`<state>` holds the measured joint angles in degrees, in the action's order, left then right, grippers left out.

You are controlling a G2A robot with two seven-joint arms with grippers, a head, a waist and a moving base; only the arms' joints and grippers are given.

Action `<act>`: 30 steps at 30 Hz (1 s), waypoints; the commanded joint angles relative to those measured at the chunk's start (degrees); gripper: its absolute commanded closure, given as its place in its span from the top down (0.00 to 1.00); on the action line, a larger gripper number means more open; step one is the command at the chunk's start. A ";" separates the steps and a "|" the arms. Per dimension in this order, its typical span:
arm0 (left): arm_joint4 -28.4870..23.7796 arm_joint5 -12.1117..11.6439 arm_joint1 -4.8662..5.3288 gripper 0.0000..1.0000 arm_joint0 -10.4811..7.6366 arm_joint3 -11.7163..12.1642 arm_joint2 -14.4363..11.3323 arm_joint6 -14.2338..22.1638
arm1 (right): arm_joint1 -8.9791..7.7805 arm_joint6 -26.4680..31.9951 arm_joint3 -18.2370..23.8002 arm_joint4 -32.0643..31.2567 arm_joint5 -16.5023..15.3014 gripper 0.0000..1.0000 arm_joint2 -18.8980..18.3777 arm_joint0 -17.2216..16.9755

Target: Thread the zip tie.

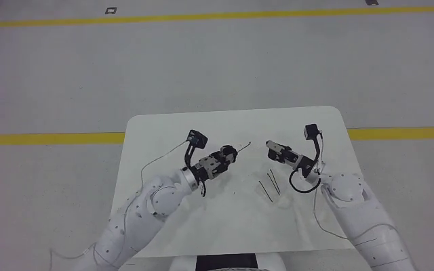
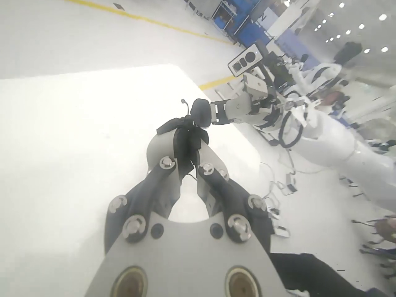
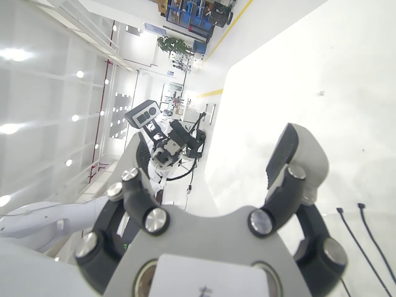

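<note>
Ties total four: one zip tie (image 1: pixel 243 146) clenched in left gripper (image 1: pixel 230 154), three spare ties (image 1: pixel 272 181) six o'clock of released right gripper (image 1: pixel 270 145).

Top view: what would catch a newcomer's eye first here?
The left claw pinches a black zip tie above the middle of the white table, its head pointing toward the open right claw facing it. Three spare zip ties lie on the table near the right arm.
</note>
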<state>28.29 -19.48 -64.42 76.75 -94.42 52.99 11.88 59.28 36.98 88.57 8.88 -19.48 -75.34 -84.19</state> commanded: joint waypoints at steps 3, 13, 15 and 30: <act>-8.30 0.00 1.13 0.00 0.46 -1.18 0.16 2.49 | -0.02 -0.34 -0.01 -0.05 0.00 1.00 -0.72 -0.25; -25.69 0.00 2.99 0.00 0.19 -4.03 0.17 9.30 | -0.02 -0.34 -0.01 -0.05 0.00 1.00 -0.72 -0.25; -28.53 0.00 3.05 0.00 0.19 -4.29 0.25 10.87 | -0.02 -0.34 -0.01 -0.05 0.00 1.00 -0.72 -0.25; -30.11 0.00 3.02 0.00 0.25 -1.79 0.54 13.62 | -0.02 -0.34 -0.01 -0.05 0.00 1.00 -0.72 -0.25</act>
<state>-0.53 -19.48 -61.29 76.83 -96.16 53.92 25.40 59.26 36.64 88.56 8.83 -19.48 -76.07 -84.44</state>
